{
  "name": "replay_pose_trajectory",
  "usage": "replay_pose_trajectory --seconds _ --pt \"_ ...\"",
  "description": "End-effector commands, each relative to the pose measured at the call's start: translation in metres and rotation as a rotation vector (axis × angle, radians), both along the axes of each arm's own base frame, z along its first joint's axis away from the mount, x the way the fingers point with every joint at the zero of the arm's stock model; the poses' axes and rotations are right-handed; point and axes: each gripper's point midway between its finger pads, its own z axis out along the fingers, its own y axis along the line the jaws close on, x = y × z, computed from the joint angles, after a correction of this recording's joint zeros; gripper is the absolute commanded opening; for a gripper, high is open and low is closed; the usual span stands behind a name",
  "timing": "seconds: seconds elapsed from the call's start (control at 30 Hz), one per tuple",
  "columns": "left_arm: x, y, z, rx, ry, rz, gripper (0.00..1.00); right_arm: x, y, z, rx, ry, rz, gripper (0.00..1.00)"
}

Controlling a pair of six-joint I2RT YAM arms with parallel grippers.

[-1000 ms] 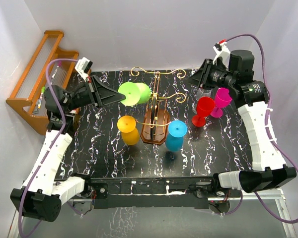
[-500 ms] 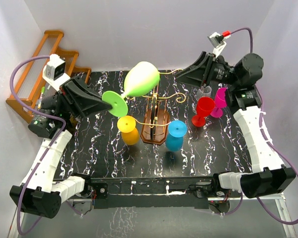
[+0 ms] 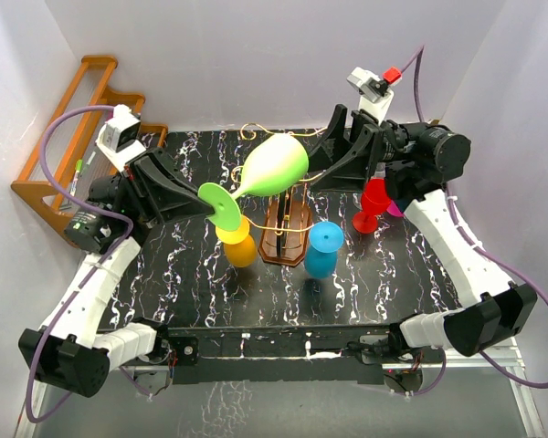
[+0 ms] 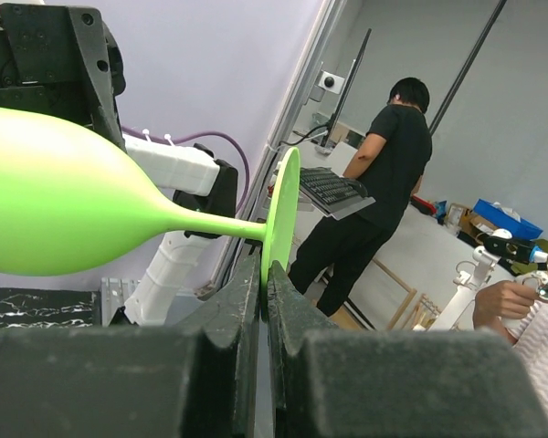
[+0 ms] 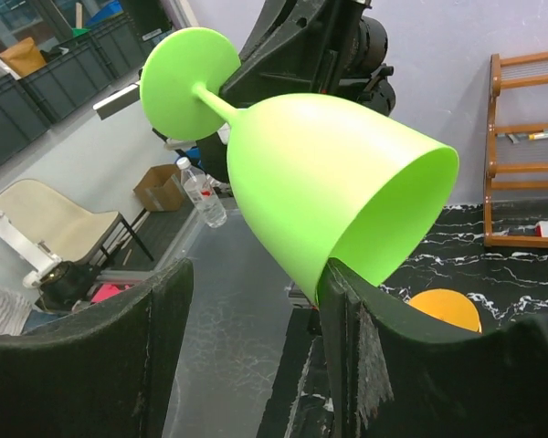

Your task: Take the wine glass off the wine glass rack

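Top external: I see marbled desk [image 3: 397, 274], white walls [image 3: 256, 55]; wine glass [image 3: 274, 166] axis slopes, mouth upper right; left fingers [image 4: 119, 383] clamp foot [image 3: 217, 206], right fingers [image 5: 73, 365] apart.

Green wine glass [image 3: 276, 166] tilted, seemingly clear of rack [image 3: 276, 242]

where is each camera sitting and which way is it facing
top external: above and behind the arm bases, looking down at the black table; both arms show, the green wine glass between them.
left wrist: on the left arm, looking along its jaws, shut on the glass's foot.
right wrist: on the right arm, facing the glass's bowl between its open jaws.
shared: all three see the green glass.
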Motion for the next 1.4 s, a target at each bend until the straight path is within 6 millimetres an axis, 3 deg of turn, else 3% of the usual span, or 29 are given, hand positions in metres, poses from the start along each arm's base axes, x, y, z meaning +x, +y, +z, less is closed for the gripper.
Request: replay_pose_trajectory --seconds 0.0,0.2,0.23,0.37,0.4,0.47,0.57,0.63,0.77,0.93,1.0,1.07,1.17,1.27,1.37 --pt "-0.03 0.008 0.002 -0.077 -0.212 -0.005 0.0 -0.015 0.003 0.017 0.054 -0.09 0.011 0.59" --pt "-0.029 0.008 0.001 -0.081 -0.208 -0.004 0.0 -0.016 0.016 0.015 0.065 -0.077 0.042 0.55" --pt "-0.029 0.008 0.001 -0.082 -0.206 -0.004 0.0 -0.017 0.018 0.014 0.067 -0.078 0.047 0.49" --pt "-0.027 0.008 -0.003 -0.076 -0.189 -0.005 0.0 -0.021 0.018 0.012 0.069 -0.087 0.059 0.1" --pt "-0.027 0.007 -0.004 -0.072 -0.181 -0.006 0.02 -0.022 0.018 0.012 0.07 -0.09 0.059 0.08" --pt "-0.025 0.007 -0.008 -0.063 -0.169 -0.002 0.24 -0.025 0.016 0.011 0.068 -0.098 0.062 0.08" --pt "-0.023 0.005 -0.019 -0.045 -0.161 0.004 0.65 -0.03 0.013 0.01 0.065 -0.116 0.068 0.08" --pt "-0.023 0.005 -0.026 -0.043 -0.16 0.014 0.76 -0.034 0.011 0.01 0.064 -0.129 0.07 0.08" --pt "-0.023 0.004 -0.041 -0.025 -0.167 0.051 0.85 -0.034 0.01 0.014 0.078 -0.154 0.036 0.08" --pt "-0.014 0.0 -0.056 0.022 -0.146 0.108 0.89 -0.018 0.013 0.039 0.142 -0.18 -0.122 0.08" --pt "-0.01 -0.002 -0.061 0.054 -0.133 0.131 0.89 -0.006 0.011 0.055 0.187 -0.2 -0.235 0.08" --pt "-0.003 -0.004 -0.066 0.095 -0.097 0.161 0.89 0.02 0.005 0.072 0.201 -0.188 -0.427 0.07" --pt "0.015 -0.008 -0.076 0.171 -0.045 0.243 0.89 0.089 -0.024 0.076 0.11 -0.136 -0.883 0.08" --pt "0.034 -0.008 -0.08 0.233 -0.02 0.365 0.89 0.16 -0.101 0.055 -0.062 -0.039 -1.466 0.08" --pt "0.051 -0.008 -0.081 0.29 0.02 0.432 0.88 0.185 -0.185 0.025 -0.302 -0.002 -1.954 0.08"
